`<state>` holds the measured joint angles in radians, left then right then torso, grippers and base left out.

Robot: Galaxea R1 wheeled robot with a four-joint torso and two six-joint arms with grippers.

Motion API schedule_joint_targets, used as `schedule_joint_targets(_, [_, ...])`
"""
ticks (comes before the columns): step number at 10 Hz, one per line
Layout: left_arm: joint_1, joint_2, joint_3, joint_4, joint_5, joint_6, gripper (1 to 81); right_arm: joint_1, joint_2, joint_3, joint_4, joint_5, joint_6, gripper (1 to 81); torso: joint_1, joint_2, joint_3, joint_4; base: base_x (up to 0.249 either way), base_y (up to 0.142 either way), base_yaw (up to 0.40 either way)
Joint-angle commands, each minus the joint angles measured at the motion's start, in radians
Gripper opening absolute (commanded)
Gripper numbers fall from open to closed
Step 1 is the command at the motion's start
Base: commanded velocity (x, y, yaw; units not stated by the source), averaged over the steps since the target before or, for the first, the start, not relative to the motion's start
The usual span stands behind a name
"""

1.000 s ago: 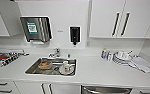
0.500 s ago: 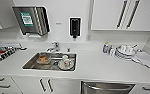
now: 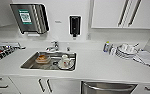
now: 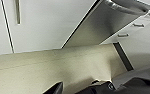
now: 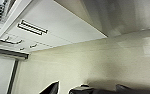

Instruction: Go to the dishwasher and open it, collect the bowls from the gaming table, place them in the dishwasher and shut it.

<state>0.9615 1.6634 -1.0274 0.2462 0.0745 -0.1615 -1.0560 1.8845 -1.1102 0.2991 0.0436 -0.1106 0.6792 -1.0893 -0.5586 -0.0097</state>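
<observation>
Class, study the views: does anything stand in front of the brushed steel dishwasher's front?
Nothing visible does. The brushed steel dishwasher with its horizontal bar handle sits shut under the white counter, only bare beige floor before its front.

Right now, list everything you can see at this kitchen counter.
dishwasher: one, brushed steel, under the counter, right of the sink.
sink: one, steel, set in the white counter, holding dishes.
tap: one, chrome, behind the sink.
paper towel dispenser: one, steel, on the wall.
soap dispenser: one, black, on the wall.
stacked plates: white, on the counter at right.
upper cabinets: white, top right.
</observation>
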Motion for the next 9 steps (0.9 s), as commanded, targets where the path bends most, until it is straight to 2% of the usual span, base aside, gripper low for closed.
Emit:
schedule_joint_targets(1, [-0.072, -0.051, 0.012, -0.007, 0.027, -0.003, 81.1, 0.125, -0.069, 0.063, 0.012, -0.048, 0.063, 81.1, 0.062, -0.097, 0.000, 0.000, 0.000, 0.000, 0.000])
schedule_joint_targets(4, [-0.072, -0.048, 0.012, -0.007, 0.027, -0.003, 81.1, 0.162, -0.085, 0.060, 0.017, -0.051, 0.196, 81.1, 0.130, -0.206, 0.000, 0.000, 0.000, 0.000, 0.000])
schedule_joint_targets(5, [-0.072, -0.045, 0.012, -0.007, 0.027, -0.003, 81.1, 0.176, -0.089, 0.058, 0.012, -0.053, 0.257, 81.1, 0.153, -0.242, 0.000, 0.000, 0.000, 0.000, 0.000])
schedule_joint_targets(6, [-0.072, -0.042, 0.012, -0.007, 0.025, -0.003, 81.1, 0.181, -0.089, 0.060, 0.005, -0.071, 0.278, 81.1, 0.174, -0.276, -0.030, -0.063, 0.000, 0.000, 0.000])
schedule_joint_targets(7, [-0.072, -0.042, 0.012, -0.007, 0.027, -0.003, 81.1, 0.181, -0.091, 0.064, 0.005, -0.085, 0.278, 81.1, 0.191, -0.305, -0.092, -0.035, 0.000, 0.000, 0.000])
schedule_joint_targets(8, [-0.072, -0.039, 0.012, -0.007, 0.027, -0.003, 81.1, 0.190, -0.091, 0.072, 0.003, -0.085, 0.278, 81.1, 0.204, -0.328, -0.097, -0.032, 0.000, 0.000, 0.000])
schedule_joint_targets(9, [-0.072, -0.039, 0.012, -0.007, 0.027, -0.003, 81.1, 0.202, -0.091, 0.078, 0.006, -0.085, 0.278, 81.1, 0.220, -0.352, -0.112, -0.017, 0.000, 0.000, 0.000])
